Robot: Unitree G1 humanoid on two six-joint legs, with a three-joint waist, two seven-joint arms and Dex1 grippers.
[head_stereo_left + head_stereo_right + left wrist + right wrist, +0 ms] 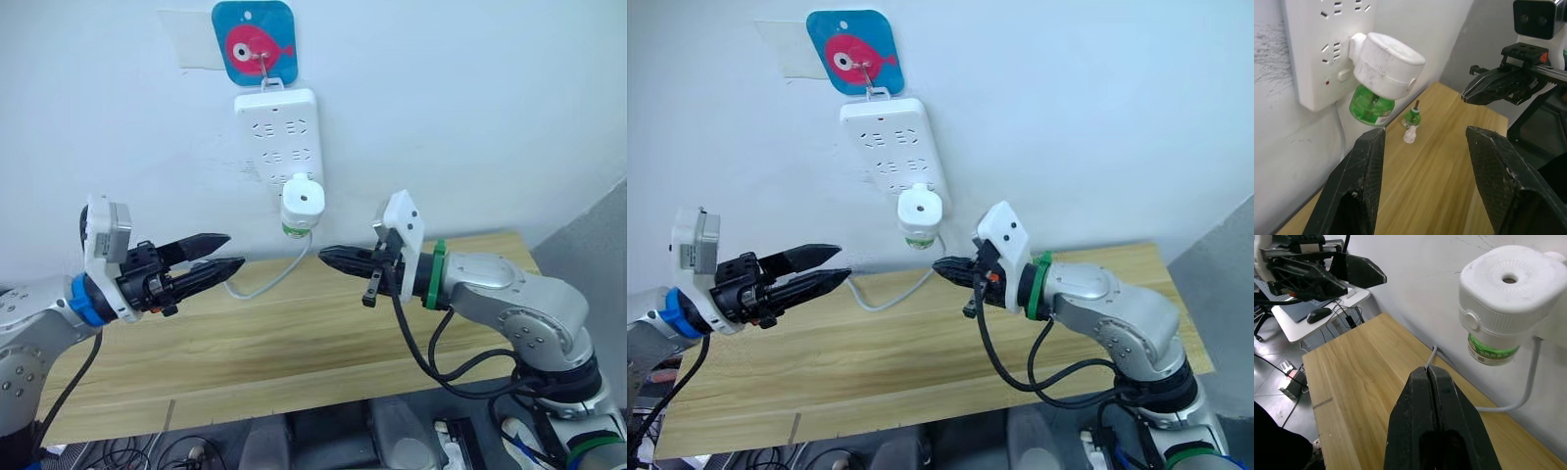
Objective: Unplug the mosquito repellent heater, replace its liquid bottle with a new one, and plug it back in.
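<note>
Wood-grain surface (323, 343) runs below two grippers held in the air, both empty. On the left, the left gripper (227, 253) has its jaws spread apart. On the right, the right gripper (325, 257) has its jaws pressed together into one point. Between and beyond them, the mosquito repellent heater (303, 200) sits plugged into the bottom of a white power strip (278, 135) on the wall, with a green liquid bottle (1371, 105) under its white cap; its prongs are hidden in the socket. Farther back on the surface stand a small green bottle (1412, 117) and a tiny white piece (1409, 135) too small to identify. A blue fish plaque (254, 41) hangs above the strip.
</note>
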